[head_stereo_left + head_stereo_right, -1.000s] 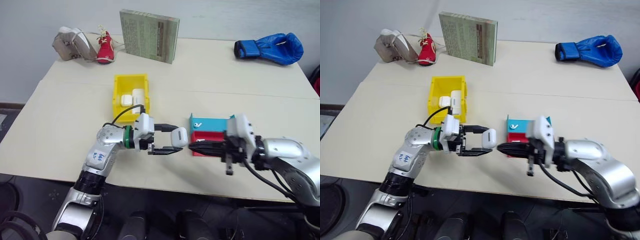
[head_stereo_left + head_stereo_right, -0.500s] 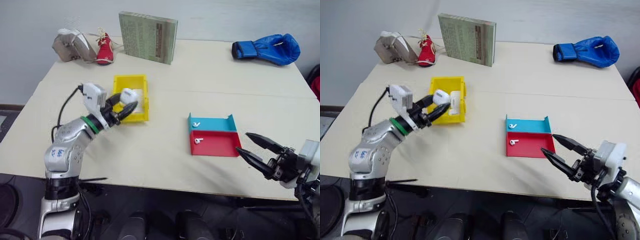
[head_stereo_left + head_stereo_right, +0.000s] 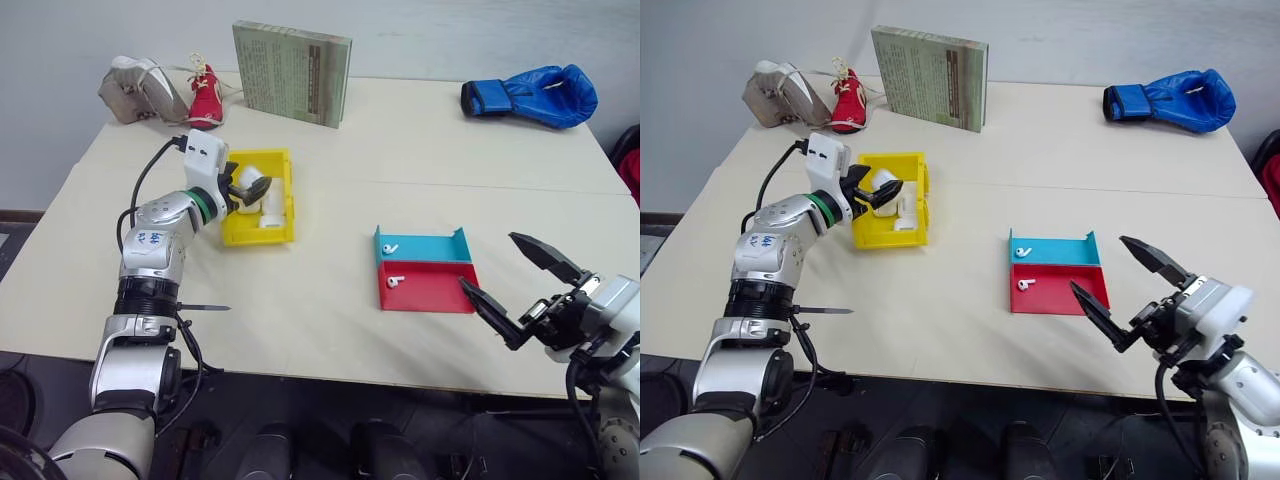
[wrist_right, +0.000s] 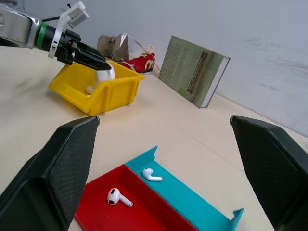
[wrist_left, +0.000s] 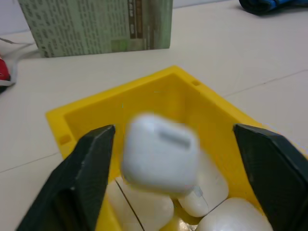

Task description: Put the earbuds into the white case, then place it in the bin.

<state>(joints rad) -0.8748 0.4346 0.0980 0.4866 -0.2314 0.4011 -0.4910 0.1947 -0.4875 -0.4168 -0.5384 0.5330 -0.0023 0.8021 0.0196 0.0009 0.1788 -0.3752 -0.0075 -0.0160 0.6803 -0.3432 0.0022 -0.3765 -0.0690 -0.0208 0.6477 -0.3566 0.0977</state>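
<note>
over the bin, at 10 o'clock on the table, your left gripper is spread, the white case loose between its fingers. earbuds sit in trays; right gripper released.

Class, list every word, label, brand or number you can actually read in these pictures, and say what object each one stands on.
Book standing at the back of the table: printed text covers its face, too small to read.
Sticker on the left arm: blue handwritten marks, too blurred to read.
Nothing else carries legible text.
</note>
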